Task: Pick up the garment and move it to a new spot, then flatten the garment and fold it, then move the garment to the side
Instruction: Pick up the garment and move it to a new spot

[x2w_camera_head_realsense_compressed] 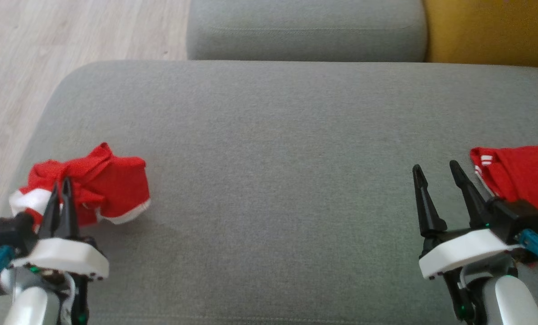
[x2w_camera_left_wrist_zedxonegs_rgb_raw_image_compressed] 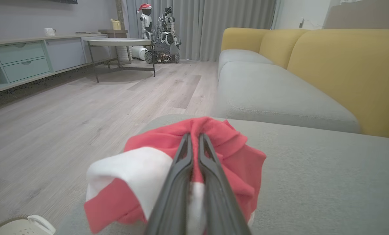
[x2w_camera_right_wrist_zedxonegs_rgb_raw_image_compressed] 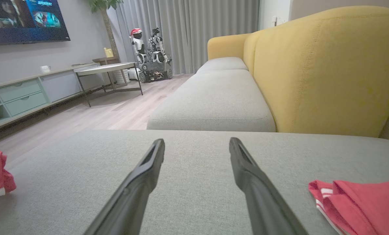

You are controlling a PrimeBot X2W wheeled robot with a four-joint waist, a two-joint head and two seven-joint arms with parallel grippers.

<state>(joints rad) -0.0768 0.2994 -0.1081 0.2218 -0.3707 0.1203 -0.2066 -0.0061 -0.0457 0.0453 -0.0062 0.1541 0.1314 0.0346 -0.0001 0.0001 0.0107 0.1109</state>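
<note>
Head view first: the left claw point(x2w_camera_head_realsense_compressed: 60, 184) is pinched fully shut, and it has the garment point(x2w_camera_head_realsense_compressed: 115, 185), a bunched red heap with white trim. A fold of red cloth is caught right at its tips and the rest is mounded just beyond them and off to its right. The bundle sits on the grey seat cushion point(x2w_camera_head_realsense_compressed: 273, 135), close to the cushion edge on this claw's left, with the floor point(x2w_camera_head_realsense_compressed: 48, 45) past that. Over on the other side, the right claw point(x2w_camera_head_realsense_compressed: 435, 166) stands wide open and has nothing in it. It hovers low over bare cushion with a second red cloth point(x2w_camera_head_realsense_compressed: 521, 171) lying flat just to its right, near it but apart. So I'd call this the very first step: the pick is made and the lift has begun. Next up, by my reading, is carrying the bundle away from the edge toward the open stretch of cushion between the two claws. The grip looks thin, only a pinch of fabric, so a gentle lift is wise, and the free claw will be needed to spread it flat.
</note>
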